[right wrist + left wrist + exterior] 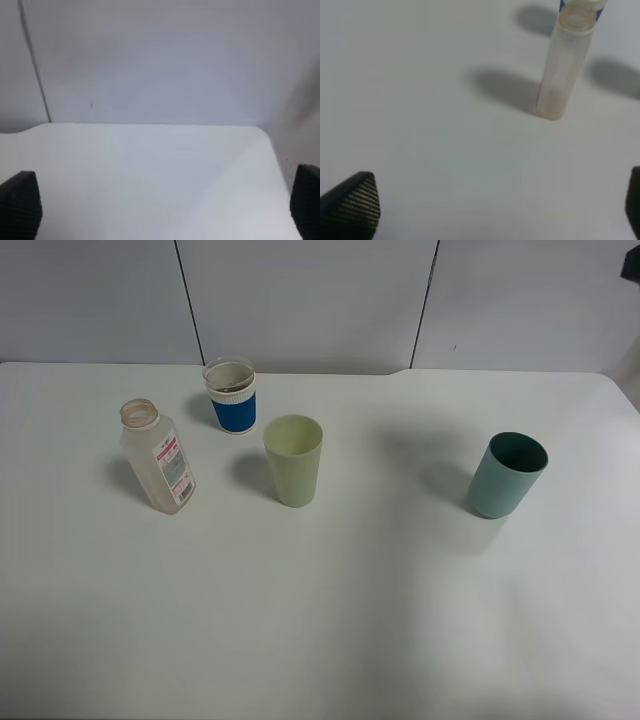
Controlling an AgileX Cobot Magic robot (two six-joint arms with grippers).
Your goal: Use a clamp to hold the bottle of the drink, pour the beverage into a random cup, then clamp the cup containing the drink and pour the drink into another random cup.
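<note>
The clear squarish bottle [157, 457] stands uncapped at the table's left, its white-and-red label facing front. I cannot make out any beverage in it. Behind it is the blue-and-white cup [231, 396], and to its right the tall pale yellow-green cup [293, 460]. Neither clamp shows in the high view. In the left wrist view my left gripper [492, 210] is open over bare table, well short of the bottle [565, 65]. My right gripper [162, 205] is open too, with nothing between its fingertips [20, 202], facing the table's far corner and the wall.
A wider teal cup [507, 475] stands alone at the right. The white table [330, 620] ends against a grey panelled wall [300, 300]. A dark shape [632, 262] sits at the upper right edge of the high view.
</note>
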